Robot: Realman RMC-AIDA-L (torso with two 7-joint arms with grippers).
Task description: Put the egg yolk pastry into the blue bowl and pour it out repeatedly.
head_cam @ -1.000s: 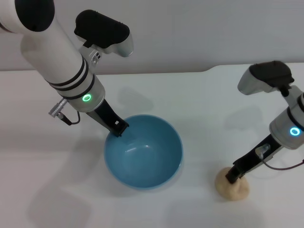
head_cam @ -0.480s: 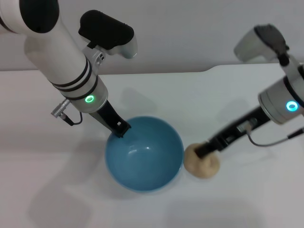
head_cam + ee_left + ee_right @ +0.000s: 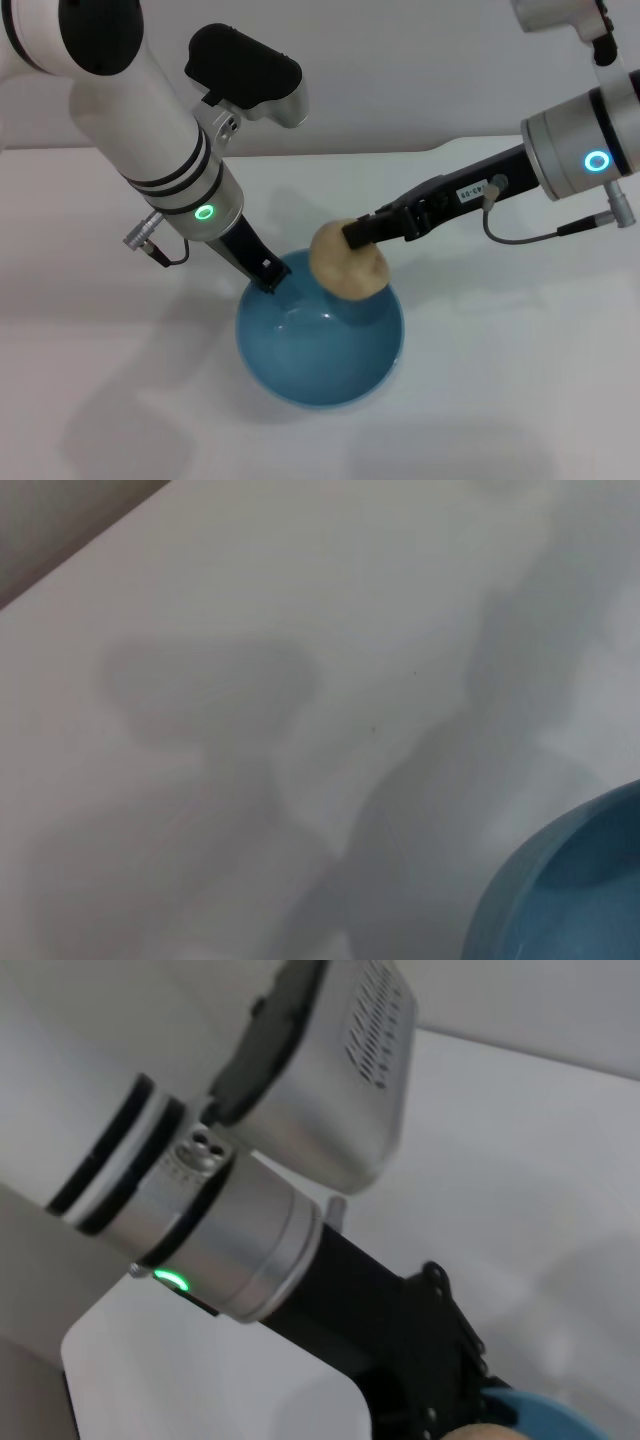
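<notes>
Pale tan and matte, the egg yolk pastry looks like a small round dough ball, pinched in my right hand and hanging over the far rim of the blue bowl. My left hand pinches the bowl's far-left rim on the white surface. The glossy bowl is much wider than the pastry.

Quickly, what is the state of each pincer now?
Left pincer: shut on the blue bowl, at its rim.
Right pincer: shut on the egg yolk pastry, above the bowl.
</notes>
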